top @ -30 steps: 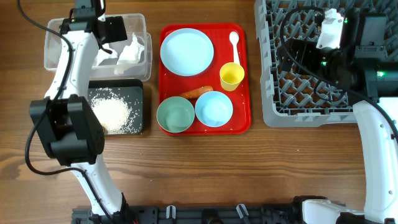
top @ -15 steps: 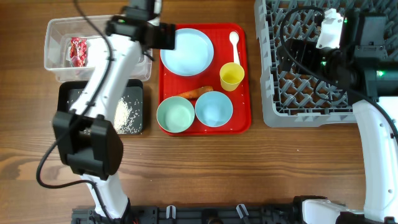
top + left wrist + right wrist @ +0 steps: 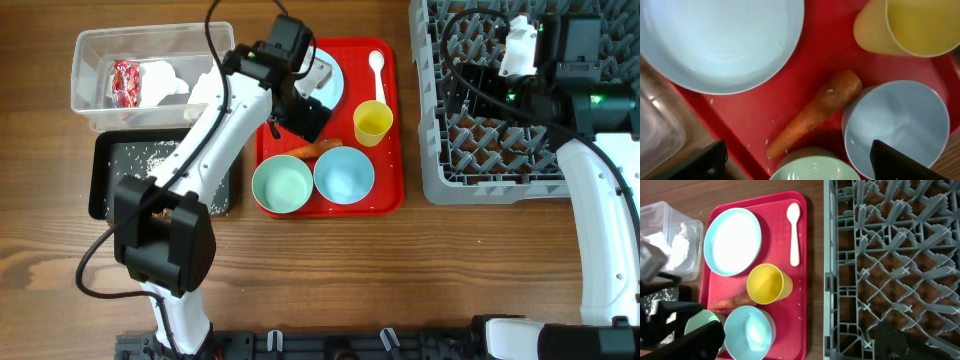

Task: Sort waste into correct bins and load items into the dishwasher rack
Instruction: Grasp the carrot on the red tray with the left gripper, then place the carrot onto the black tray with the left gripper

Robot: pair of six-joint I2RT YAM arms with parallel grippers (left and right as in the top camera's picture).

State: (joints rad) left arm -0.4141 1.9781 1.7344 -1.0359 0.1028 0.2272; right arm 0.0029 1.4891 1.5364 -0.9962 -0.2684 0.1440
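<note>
1. left gripper (image 3: 799, 159) hangs spread wide just above the carrot (image 3: 816, 111).
2. carrot lies on the red tray (image 3: 812, 60), just beside the pale blue bowl (image 3: 895, 125).
3. right gripper (image 3: 800, 342) spread too, above the rack (image 3: 829, 240).

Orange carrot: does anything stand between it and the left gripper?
Nothing visible does. The orange carrot lies bare below the open left gripper, though the pale blue bowl lies right beside its thick end.
</note>
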